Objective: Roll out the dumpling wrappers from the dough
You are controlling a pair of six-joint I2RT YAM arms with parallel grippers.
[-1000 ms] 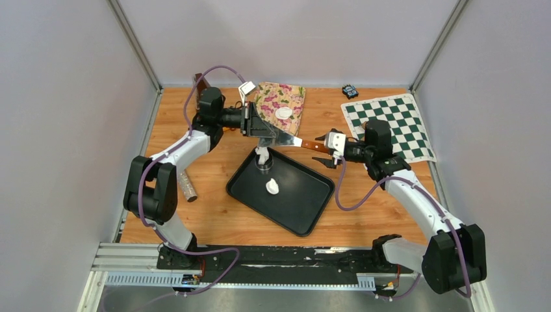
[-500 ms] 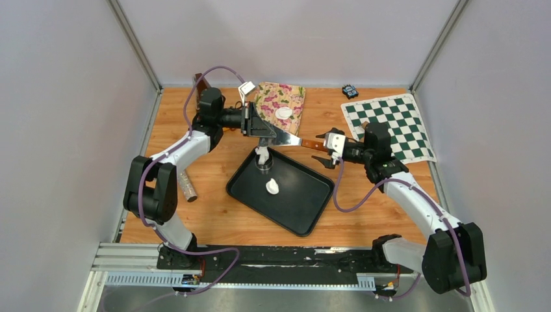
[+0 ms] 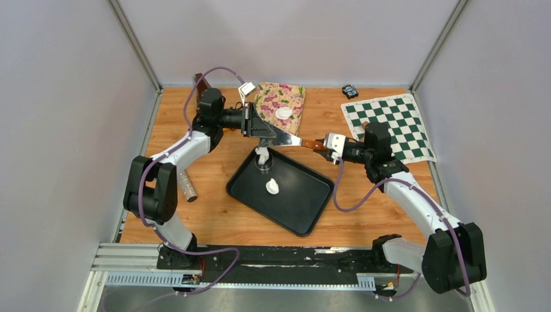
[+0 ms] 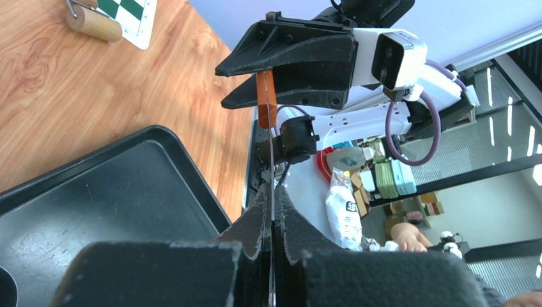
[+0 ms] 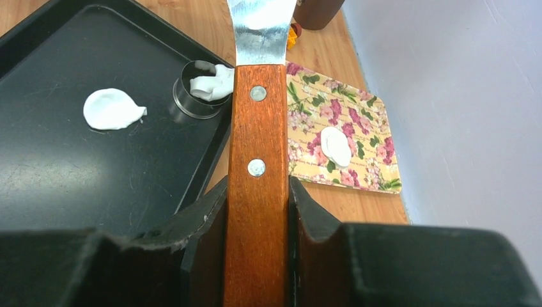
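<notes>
Two finished dumpling wrappers (image 3: 283,113), small round white discs, lie overlapping on the floral mat (image 3: 269,97) at the far middle of the table. Nearer, on the black tray (image 3: 305,205), an irregular dough lump (image 3: 272,187) sits in the open, and more dough fills the ring cutter (image 3: 262,162) at the tray's far corner. Between mat and tray hangs the spatula (image 3: 286,138), and the change is there. A second ago the right claw (image 3: 323,144) stood spread beside the wooden handle (image 3: 314,144). Now it has slid left and clamped onto that handle, as the right wrist view shows plainly. The left claw (image 3: 250,121) is still pinched tight on the blade (image 4: 271,173), so both arms hold the tool at once. This looks like a handover midway: the left must let go before the right can lift more wrappers.
</notes>
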